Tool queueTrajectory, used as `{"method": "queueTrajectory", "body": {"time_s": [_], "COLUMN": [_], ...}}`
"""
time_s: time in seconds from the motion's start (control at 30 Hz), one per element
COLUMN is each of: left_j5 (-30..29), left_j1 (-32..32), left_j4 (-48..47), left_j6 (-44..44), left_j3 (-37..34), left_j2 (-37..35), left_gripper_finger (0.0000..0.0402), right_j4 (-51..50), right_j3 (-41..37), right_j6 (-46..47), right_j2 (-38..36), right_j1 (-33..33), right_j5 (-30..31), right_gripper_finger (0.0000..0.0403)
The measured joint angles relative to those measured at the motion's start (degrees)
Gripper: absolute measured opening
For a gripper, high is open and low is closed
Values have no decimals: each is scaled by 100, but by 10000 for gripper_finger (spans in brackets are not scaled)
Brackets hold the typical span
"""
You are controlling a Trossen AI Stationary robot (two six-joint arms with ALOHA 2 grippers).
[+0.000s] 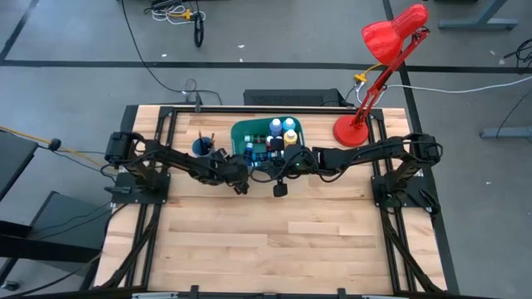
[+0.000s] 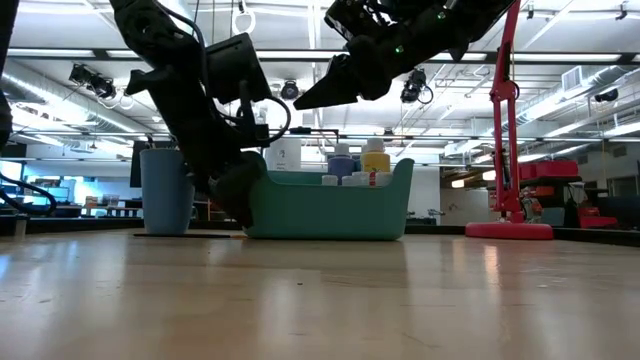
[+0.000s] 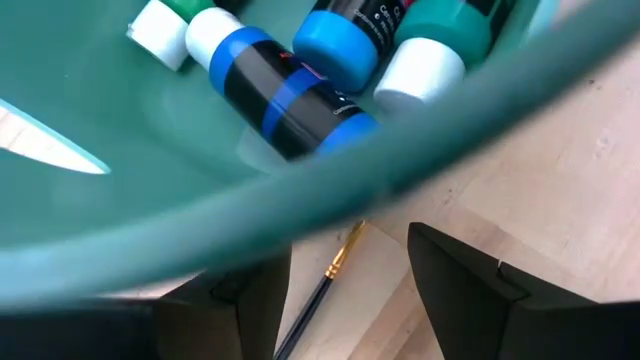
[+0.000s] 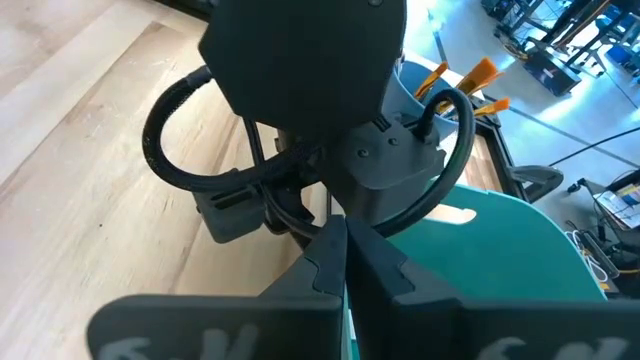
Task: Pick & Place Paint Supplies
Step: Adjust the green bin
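- The small blue plastic cup [image 1: 202, 147] stood on the pale wooden table [image 1: 274, 241], left of the bin, with orange-tipped brush handles [image 4: 470, 78] sticking up from it.
- The left gripper [image 3: 345, 290] was low at the table, just beside the bin's left front corner, its two dark fingers [image 3: 465, 290] spread wide with nothing clamped between them.
- A thin dark-handled brush with a brass ferrule [image 3: 325, 290] lay flat on the wood in the gap between those fingers, touching neither one as far as the left wrist view showed.
- The teal plastic bin [image 1: 241, 133] sat at the back middle of the table and held small paint bottles with pale caps.
- In the left wrist view, a blue-and-black bottle [image 3: 275, 90] lay on its side on the bin floor, with a blue-based bottle [image 3: 345, 45] and a green one with a white cap [image 3: 430, 55] beside it.
- In the low view, a blue bottle [image 2: 341, 162] and a yellow bottle [image 2: 376, 160] rose above the bin's rim.
- The right gripper [image 4: 345, 265] hung in the air above the bin's front, its fingers pressed together and empty, pointing at the left arm's wrist.
- The red desk lamp [image 1: 366, 91] stood at the bin's right.
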Motion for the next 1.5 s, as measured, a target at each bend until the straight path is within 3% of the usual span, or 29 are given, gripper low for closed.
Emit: {"method": "queueTrajectory", "body": {"time_s": [0.37, 0.57, 0.7, 0.83, 0.97, 1.13, 1.23, 1.37, 1.5], "left_j5": [283, 996, 1144, 1298, 1620, 1078, 463, 106, -166], "left_j1": [-53, -210, -405, -613, -866, -1403, -1721, -2153, -2552], "left_j4": [67, 534, 815, 486, -583, -2205, -2927, -3248, -3329], "left_j6": [-67, -147, -218, -306, -516, -1135, -1864, -2460, -2491], "left_j3": [0, 0, 9, 199, 558, 983, 1054, 1032, 1027], "left_j2": [0, 0, 0, 0, 0, -155, -522, -1141, -1541], "left_gripper_finger": [212, 212, 208, 193, 176, 165, 165, 165, 165], "right_j4": [2, 4, -20, -176, -399, -564, -592, -40, 836], "right_j3": [0, 0, 0, 0, -1, 0, -2, 0, 0], "right_j6": [0, -2, -1, -2, -2, 196, 506, 896, 1008], "right_j2": [0, 0, 0, 0, 0, 0, 0, 152, 613], "right_j1": [0, 0, 4, 4, 6, -2, -1, 28, 97], "right_j5": [1, -1, -9, -11, -12, -30, -473, -975, -1320], "right_gripper_finger": [4, 4, 5, 21, 52, 94, 113, 129, 133]}}
